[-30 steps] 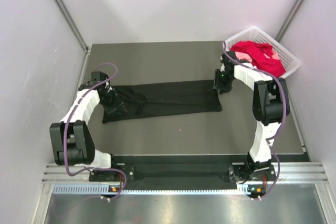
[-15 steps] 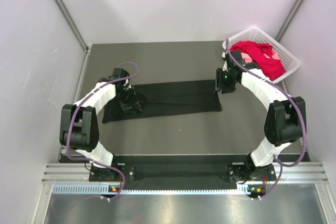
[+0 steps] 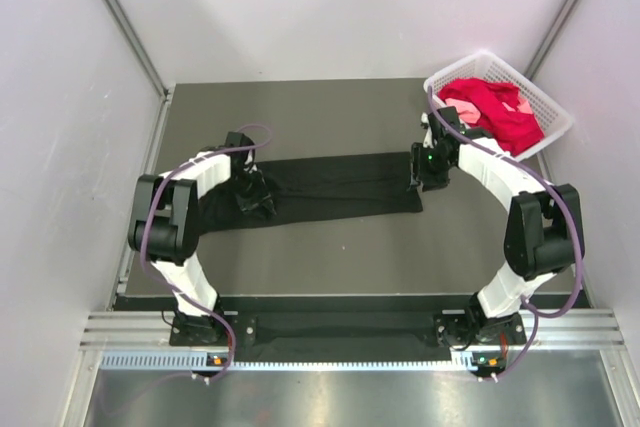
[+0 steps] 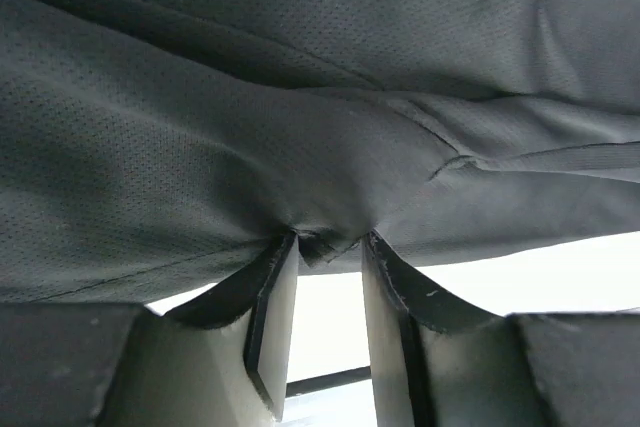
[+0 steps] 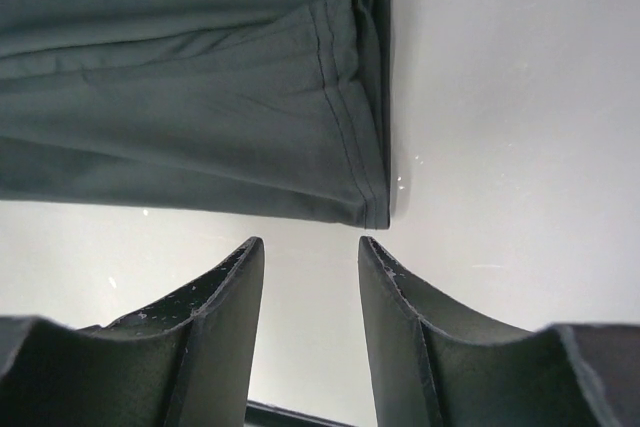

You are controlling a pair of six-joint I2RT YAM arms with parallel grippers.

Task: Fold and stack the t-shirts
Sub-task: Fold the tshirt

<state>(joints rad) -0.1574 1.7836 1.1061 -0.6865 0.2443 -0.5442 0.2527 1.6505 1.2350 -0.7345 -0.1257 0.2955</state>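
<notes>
The black t-shirt (image 3: 340,182) lies as a long folded strip across the dark table. My left gripper (image 3: 255,195) is part open over its left part, and the fabric lies on the table there. In the left wrist view the cloth (image 4: 300,97) lies beneath the fingertips, with nothing pinched between them at the left gripper (image 4: 328,239). My right gripper (image 3: 422,175) is open and empty at the strip's right end. In the right wrist view the hemmed corner (image 5: 360,177) lies just ahead of the right gripper (image 5: 310,247). The red t-shirt (image 3: 500,112) and the pink t-shirt (image 3: 462,104) lie crumpled in the basket.
The white lattice basket (image 3: 530,85) stands at the table's back right corner, close behind my right arm. White walls close in the table on the left, back and right. A metal rail runs along the near edge (image 3: 350,332).
My left gripper has moved right, while the shirt's left end has stayed where it was. My right gripper stays at the right end, shifted slightly.
</notes>
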